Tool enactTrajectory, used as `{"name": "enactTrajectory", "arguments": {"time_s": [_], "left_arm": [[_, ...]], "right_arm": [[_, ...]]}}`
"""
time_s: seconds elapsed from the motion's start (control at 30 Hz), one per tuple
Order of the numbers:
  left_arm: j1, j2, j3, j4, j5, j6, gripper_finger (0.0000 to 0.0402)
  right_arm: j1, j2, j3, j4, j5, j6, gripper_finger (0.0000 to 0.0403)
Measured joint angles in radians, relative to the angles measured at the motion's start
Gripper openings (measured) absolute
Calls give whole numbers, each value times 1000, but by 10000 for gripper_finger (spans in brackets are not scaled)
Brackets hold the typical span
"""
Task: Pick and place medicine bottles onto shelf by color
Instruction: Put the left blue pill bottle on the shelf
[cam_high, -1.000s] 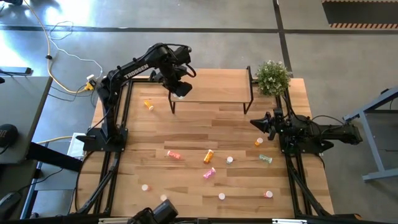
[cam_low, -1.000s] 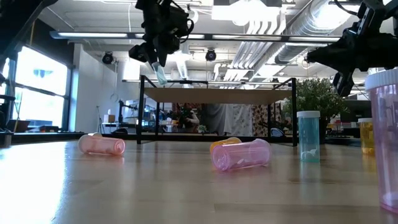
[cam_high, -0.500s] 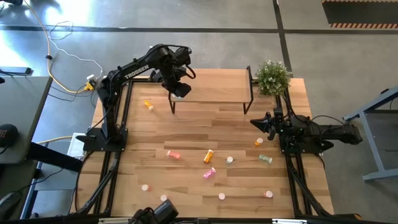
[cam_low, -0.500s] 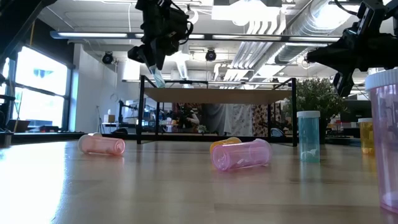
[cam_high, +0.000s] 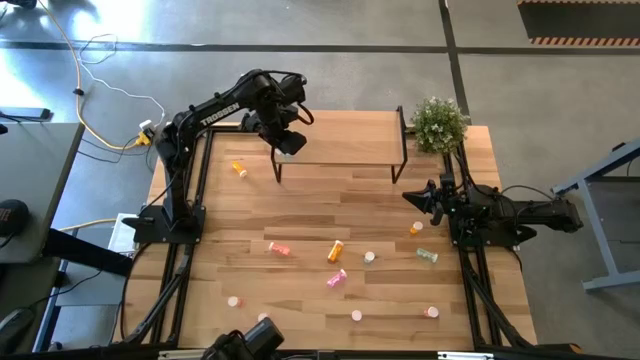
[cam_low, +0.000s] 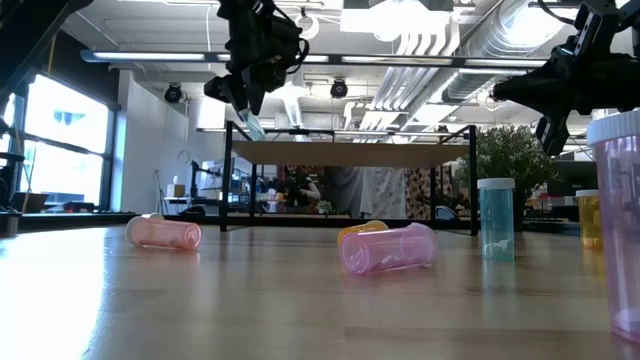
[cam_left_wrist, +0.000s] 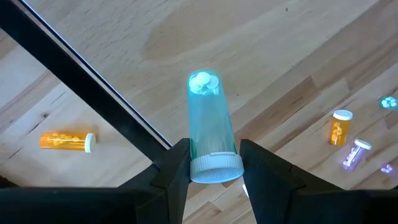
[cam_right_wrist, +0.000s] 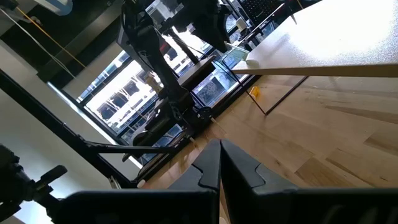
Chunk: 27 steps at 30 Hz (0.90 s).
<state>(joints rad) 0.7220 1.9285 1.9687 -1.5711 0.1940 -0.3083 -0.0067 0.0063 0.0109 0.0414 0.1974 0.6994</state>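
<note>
My left gripper (cam_high: 288, 145) hangs over the left near corner of the shelf (cam_high: 345, 138), fingers pointing down, shut on a green bottle (cam_left_wrist: 210, 124) with a white cap. In the low view the bottle (cam_low: 251, 122) slants just above the shelf board (cam_low: 350, 152). Other bottles are on the table: an orange one (cam_high: 238, 168) lying left of the shelf, a pink (cam_high: 280, 248), an orange (cam_high: 337, 250) and a pink (cam_high: 336, 280) lying mid-table, a green one (cam_high: 427, 255) at the right. My right gripper (cam_high: 412, 197) waits shut at the table's right side. My left gripper pinches the green bottle at its cap end, one finger on each side of the white cap (cam_left_wrist: 194, 169). The fingers come from above, pointing down. The bottle hangs below them, slightly tilted, its bottom end (cam_left_wrist: 203, 82) close over the shelf; whether it touches the board I cannot tell.
A potted plant (cam_high: 438, 122) stands at the shelf's right end. Several bottles stand upright near the table's front, such as one (cam_high: 356, 316) and another (cam_high: 431, 312); an orange one (cam_high: 416, 228) is by my right arm. Bare shelf top stretches to the right of the left gripper.
</note>
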Motion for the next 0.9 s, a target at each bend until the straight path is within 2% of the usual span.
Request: {"name": "enactTrajectory", "arguments": {"time_s": [0.13,0.43,0.6,0.9], "left_arm": [[5,0,0,0,4,-9,131],[4,0,0,0,8,-2,105],[4,0,0,0,8,4,108],[-6,-24,1,0,69,5,107]], "right_arm": [[0,0,0,0,0,0,0],[0,0,0,22,0,52,0],[0,0,0,25,10,67,0],[0,0,0,30,38,269,0]]}}
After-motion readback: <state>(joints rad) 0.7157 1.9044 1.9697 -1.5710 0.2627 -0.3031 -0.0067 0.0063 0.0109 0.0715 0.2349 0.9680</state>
